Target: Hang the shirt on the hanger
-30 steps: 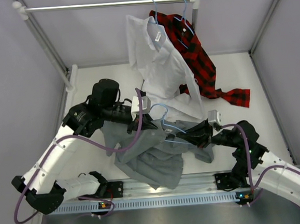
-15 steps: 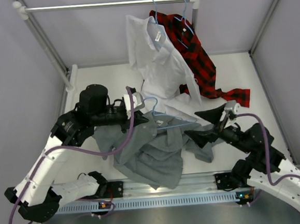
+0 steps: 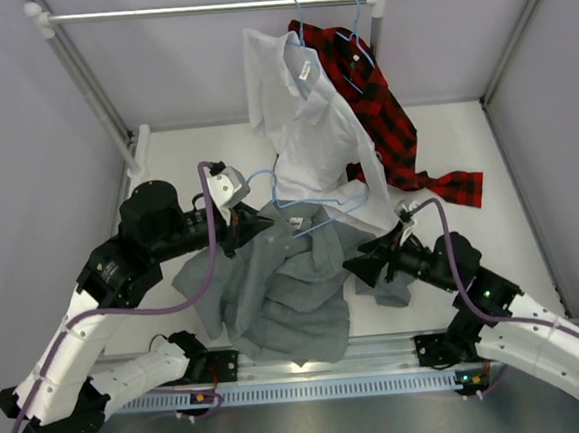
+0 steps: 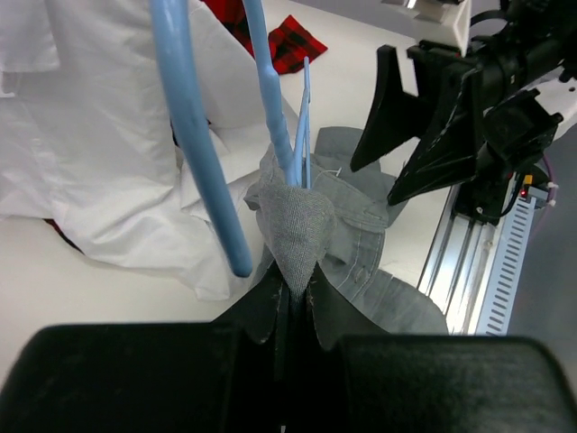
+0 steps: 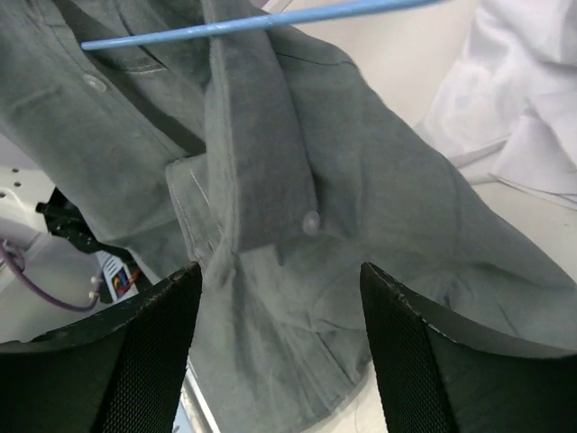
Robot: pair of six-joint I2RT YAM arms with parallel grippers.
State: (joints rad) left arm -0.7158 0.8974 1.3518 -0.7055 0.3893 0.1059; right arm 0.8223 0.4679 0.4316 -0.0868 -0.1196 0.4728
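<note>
A white table [image 3: 463,133] is enclosed by pale lavender walls [image 3: 23,147], and a metal rail [image 3: 203,9] is set across the back. From that rail a white shirt [image 3: 307,125] and a plaid shirt [image 3: 376,109] are hung, their lower ends spread over the table.

The shirt [image 3: 285,287] is heaped on the table between the two arms, close to the front edge, with its upper part held up at the left gripper [image 3: 260,225]. That gripper's jaws are pressed together on a peaked fold of grey fabric. The hanger [image 3: 309,203] – thin light-blue wire – is seen rising out of the same fold; whether the wire itself is caught in the jaws cannot be told. Its hook is curved beside the left gripper, and its triangle is stretched rightward over the collar area, against the white shirt's hem.

The right gripper [image 3: 362,271] is placed at the shirt's right edge with its jaws spread apart and nothing between them. In the right wrist view the fabric is seen just beyond the fingers; contact cannot be told.

The shirt is plain grey, soft and crumpled. A collar, a folded band and small pale buttons are shown – one hanger wire is seen crossing above them.
</note>
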